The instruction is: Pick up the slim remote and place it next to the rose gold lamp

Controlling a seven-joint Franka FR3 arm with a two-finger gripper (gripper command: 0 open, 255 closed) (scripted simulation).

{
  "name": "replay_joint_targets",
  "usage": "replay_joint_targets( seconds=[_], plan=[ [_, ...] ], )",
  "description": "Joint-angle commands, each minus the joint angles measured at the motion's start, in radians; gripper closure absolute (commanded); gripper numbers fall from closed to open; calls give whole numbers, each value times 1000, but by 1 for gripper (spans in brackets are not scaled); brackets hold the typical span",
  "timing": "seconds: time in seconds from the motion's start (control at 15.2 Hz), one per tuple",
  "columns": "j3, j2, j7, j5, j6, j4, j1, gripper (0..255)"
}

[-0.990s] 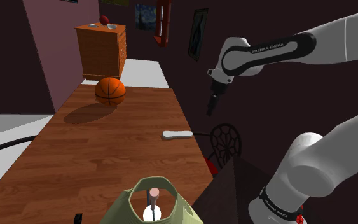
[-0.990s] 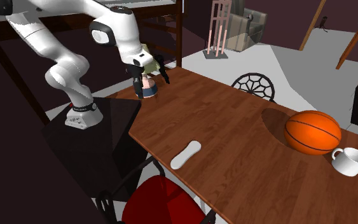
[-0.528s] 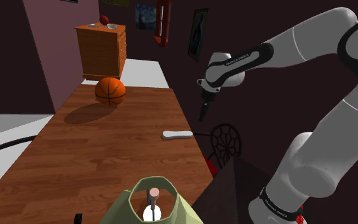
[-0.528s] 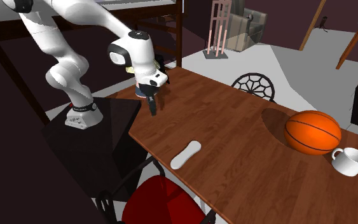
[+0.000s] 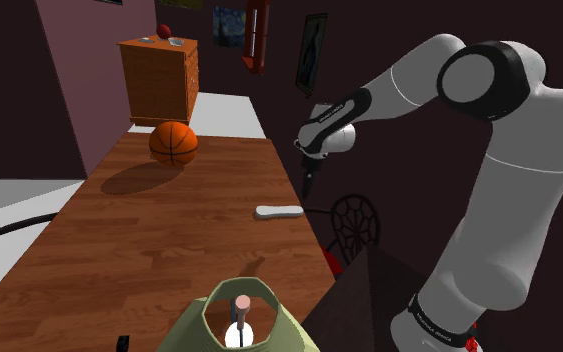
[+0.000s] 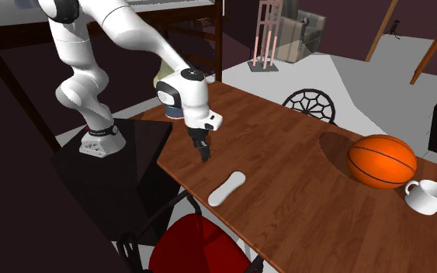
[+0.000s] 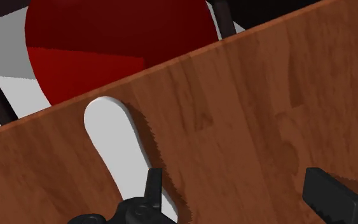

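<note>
The slim remote (image 5: 278,211) (image 6: 227,188) (image 7: 116,141) is a plain white bar lying flat near the table edge that faces the stand. My gripper (image 5: 308,191) (image 6: 204,153) (image 7: 241,198) hangs above the wooden table (image 5: 169,240), a short way from the remote, pointing down. Its fingers stand apart with nothing between them. In the wrist view one finger (image 7: 151,191) overlaps the remote's near end and the other finger (image 7: 332,195) sits over bare wood. The lamp (image 5: 243,318) has a pale green shade and a pinkish stem, at the shoulder view's bottom edge.
A basketball (image 5: 173,143) (image 6: 381,160) rests at the table's far end, with a white mug (image 6: 428,196) beside it. A red chair (image 6: 199,244) (image 7: 101,44) stands just past the edge by the remote. A wire-backed chair (image 6: 310,103) and an orange dresser (image 5: 159,78) stand further off.
The arm has swung away from the lamp and down along the table toward the remote. The fingers have stayed apart. The remote has not moved.
</note>
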Motion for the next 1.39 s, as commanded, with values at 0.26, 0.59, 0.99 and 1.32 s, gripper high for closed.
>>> replay_joint_targets(
  seconds=[0.26,0.59,0.99,1.32],
  plan=[
    [49,245,-156,75,59,174,-51,0],
    [95,444,-242,94,77,358,-99,0],
    [120,565,-274,100,99,460,-123,0],
    [133,617,-281,111,132,479,-133,0]
  ],
)
